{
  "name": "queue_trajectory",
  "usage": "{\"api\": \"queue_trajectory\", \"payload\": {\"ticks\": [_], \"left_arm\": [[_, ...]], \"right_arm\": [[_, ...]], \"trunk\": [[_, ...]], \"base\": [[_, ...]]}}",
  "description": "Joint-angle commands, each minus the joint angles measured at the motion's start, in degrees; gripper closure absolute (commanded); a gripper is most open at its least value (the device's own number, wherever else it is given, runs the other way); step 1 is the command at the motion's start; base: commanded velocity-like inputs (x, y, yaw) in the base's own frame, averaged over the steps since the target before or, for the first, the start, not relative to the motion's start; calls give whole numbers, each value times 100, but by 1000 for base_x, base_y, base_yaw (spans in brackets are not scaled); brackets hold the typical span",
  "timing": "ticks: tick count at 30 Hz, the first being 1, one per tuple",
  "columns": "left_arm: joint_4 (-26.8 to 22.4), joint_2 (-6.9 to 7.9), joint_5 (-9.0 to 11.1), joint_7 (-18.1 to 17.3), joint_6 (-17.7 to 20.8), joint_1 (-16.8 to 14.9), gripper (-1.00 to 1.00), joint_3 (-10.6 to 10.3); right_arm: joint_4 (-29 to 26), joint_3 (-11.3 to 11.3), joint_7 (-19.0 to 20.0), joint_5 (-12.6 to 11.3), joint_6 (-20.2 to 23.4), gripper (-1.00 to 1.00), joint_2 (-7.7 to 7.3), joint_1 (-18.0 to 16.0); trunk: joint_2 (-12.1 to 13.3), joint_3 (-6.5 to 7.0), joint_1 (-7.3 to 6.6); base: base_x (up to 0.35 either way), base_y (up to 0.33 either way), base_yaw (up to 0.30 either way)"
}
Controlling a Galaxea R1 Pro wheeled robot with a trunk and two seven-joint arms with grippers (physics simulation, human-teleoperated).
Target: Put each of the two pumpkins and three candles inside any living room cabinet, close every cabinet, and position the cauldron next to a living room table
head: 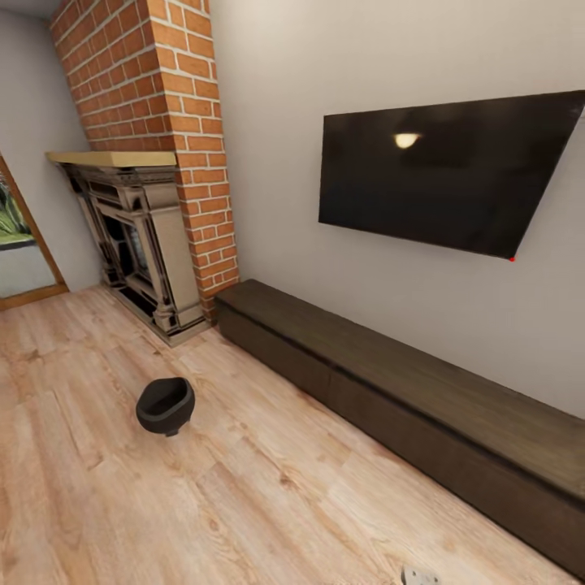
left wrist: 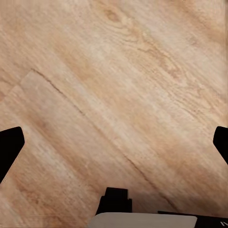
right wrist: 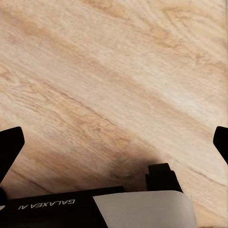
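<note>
Left wrist view: the left gripper (left wrist: 114, 137) is seen spread wide and empty over the wooden floor (left wrist: 118, 85); the right gripper (right wrist: 114, 137) is likewise wide and empty. In the head view, the black cauldron (head: 165, 405) stands on the floor near the fireplace (head: 138, 236). The long dark cabinet (head: 406, 390) is shut under the television (head: 447, 171). The cauldron is probably best approached squarely, its rim centred.

Head high; wrists close over floor (left wrist: 114, 95).
</note>
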Motion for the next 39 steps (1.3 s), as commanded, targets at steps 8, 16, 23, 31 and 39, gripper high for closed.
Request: {"api": "queue_trajectory", "payload": {"ticks": [8,16,23,31,39], "left_arm": [[3,3,3,14,-21,-2,-100,6],[3,7,4,14,-21,-2,-100,10],[3,14,4,14,-22,-2,-100,11],[3,13,4,14,-23,-2,-100,7],[3,16,4,14,-23,-2,-100,6]], "right_arm": [[-11,-47,7,-22,31,-100,4,-2],[-11,-47,7,-22,33,-100,2,-2],[-11,-51,7,-22,39,-100,-1,-2],[124,-81,7,-22,40,-100,-3,-2],[130,-82,7,-22,40,-100,0,-2]], "trunk": [[-3,-5,0],[-3,-5,0],[-3,-5,0],[-3,-6,0],[-3,-24,0]], "base": [[0,33,-284],[0,1,-284],[0,0,-284],[0,0,-284],[0,0,-284]]}}
